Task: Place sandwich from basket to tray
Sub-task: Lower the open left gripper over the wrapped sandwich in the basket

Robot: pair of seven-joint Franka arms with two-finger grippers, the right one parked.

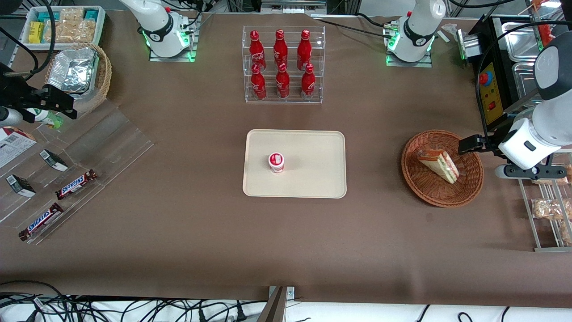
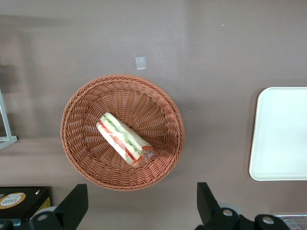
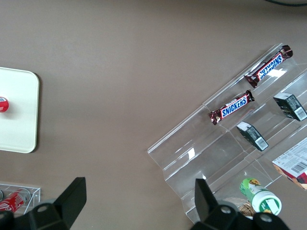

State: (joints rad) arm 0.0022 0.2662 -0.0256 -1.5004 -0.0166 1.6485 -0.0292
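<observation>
Jaws point(image 2: 139, 206) (spread wide) hover above basket point(image 2: 76, 143) with sandwich point(image 2: 123, 139).

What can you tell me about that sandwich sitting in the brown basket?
The sandwich is a triangular wedge of white bread with red, green and yellow filling layers, seemingly in clear wrap. It lies on its side in the round reddish-brown wicker basket, touching only the weave. The gripper hovers above the basket with its fingers open, not touching the sandwich. The cream tray lies apart, toward the table's middle.

Woven wicker basket point(image 2: 81, 143); matt plastic tray point(image 1: 313, 152); clear-wrapped sandwich point(image 2: 123, 139); matt brown tablecloth point(image 1: 178, 250).
</observation>
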